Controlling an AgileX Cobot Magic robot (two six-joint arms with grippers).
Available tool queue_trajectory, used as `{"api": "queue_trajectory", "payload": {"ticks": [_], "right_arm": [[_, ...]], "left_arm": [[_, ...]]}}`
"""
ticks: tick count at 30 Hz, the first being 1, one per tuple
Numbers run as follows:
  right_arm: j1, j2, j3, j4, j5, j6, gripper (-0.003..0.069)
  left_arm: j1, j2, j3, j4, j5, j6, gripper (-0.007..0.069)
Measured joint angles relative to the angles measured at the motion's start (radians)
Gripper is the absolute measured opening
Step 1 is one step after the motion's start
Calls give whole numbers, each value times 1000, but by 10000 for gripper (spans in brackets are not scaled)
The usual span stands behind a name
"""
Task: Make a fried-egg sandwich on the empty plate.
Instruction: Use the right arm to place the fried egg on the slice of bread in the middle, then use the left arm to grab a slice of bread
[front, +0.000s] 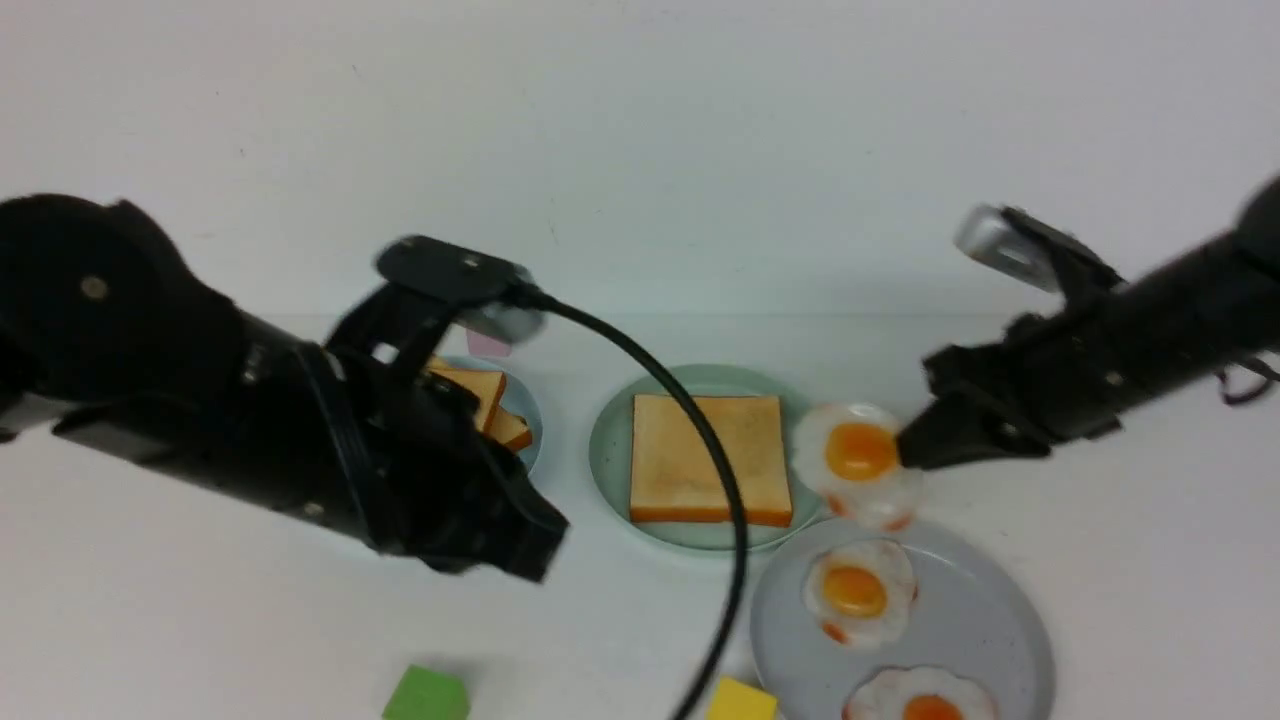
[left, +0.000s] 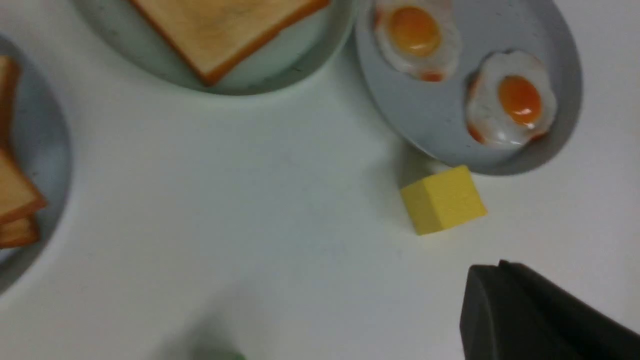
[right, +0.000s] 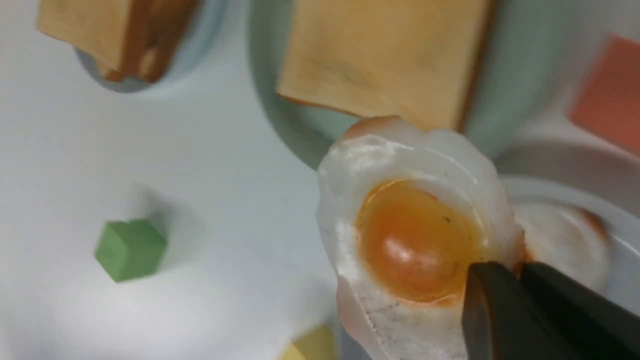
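Observation:
One golden-brown toast slice (front: 700, 455) lies flat on the mint-green plate (front: 610, 450). My right gripper (front: 910, 450) is shut on the rim of a white fried egg (front: 855, 455) with an orange yolk. It holds the egg in the air beside the plate's right edge. In the right wrist view the egg (right: 400, 235) hangs from the gripper (right: 515, 272) near the toast (right: 385, 55). My left gripper (front: 530, 545) is shut and empty, above the table left of the green plate. In the left wrist view the left gripper (left: 492, 270) is over bare table.
A pale blue plate (front: 525, 410) with stacked toast (front: 480, 395) sits behind my left arm. A grey plate (front: 980, 630) at front right holds two loose eggs (front: 858, 590). A green cube (front: 427, 695), a yellow cube (front: 740, 700) and a pink block (front: 488, 343) lie about. A black cable (front: 700, 420) crosses the green plate.

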Motion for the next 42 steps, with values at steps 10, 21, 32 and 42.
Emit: {"api": "queue_trajectory", "payload": {"ticks": [10,21,32,42], "right_arm": [[123,273,-332,-1,-74,168,65],[123,424,-390,41,-114,197,65],[123,432,-392,34,-90,157,323],[123,153,-392,-147,81,93,417]], "left_arm": [[59,0,0,0,-6,0,-6],[59,0,0,0,-4,0,-1],[59,0,0,0,6,-1,8],[72,0,0,39,-27,-216,20]]}}
